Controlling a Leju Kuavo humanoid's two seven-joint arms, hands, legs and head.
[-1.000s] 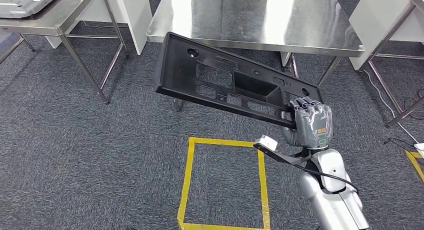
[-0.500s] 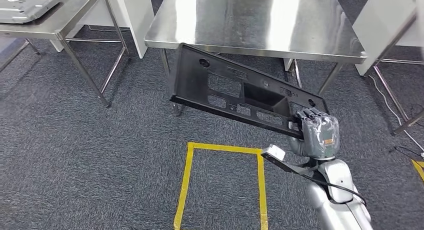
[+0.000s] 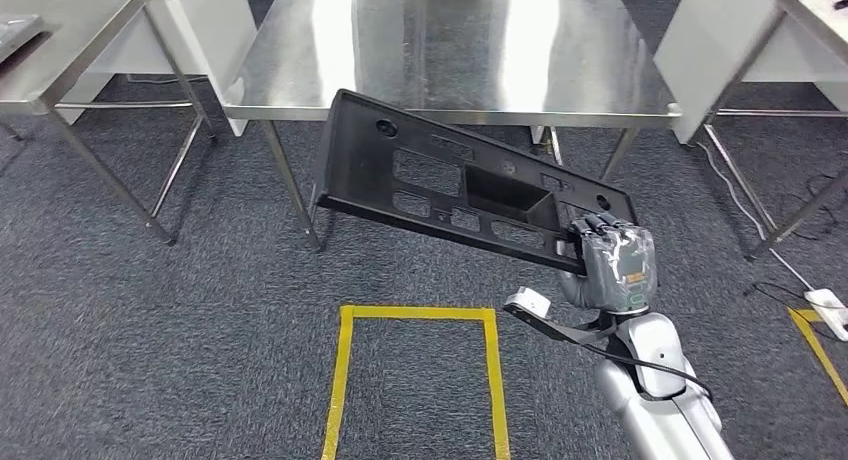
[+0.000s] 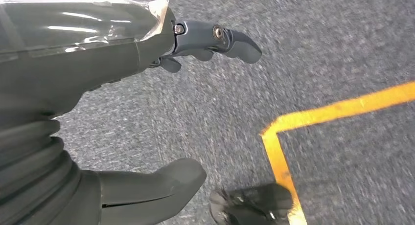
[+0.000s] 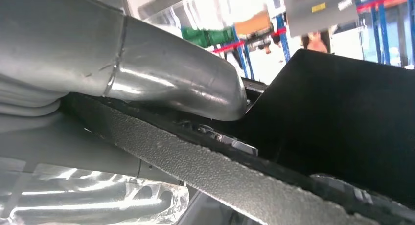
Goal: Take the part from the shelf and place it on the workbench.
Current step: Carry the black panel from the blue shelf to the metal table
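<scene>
- The right robot hand point(image 3: 612, 260) grips one end of the long black part point(image 3: 450, 185), fingers wrapped over its edge.
- The part hangs tilted in the air, its far end overlapping the near edge of the steel worktop point(image 3: 450, 50).
- The left robot hand point(image 4: 147, 88) hangs over the carpet, fingers spread, holding nothing.

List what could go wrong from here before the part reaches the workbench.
1. The right hand grips the long black part at one end alone, so the far end might sag or twist out of the grasp.
2. The part's upper edge overlaps the steel workbench edge in the head view; it could knock the rim if not lifted enough.
3. The left hand hangs over the carpet, giving no support.
</scene>
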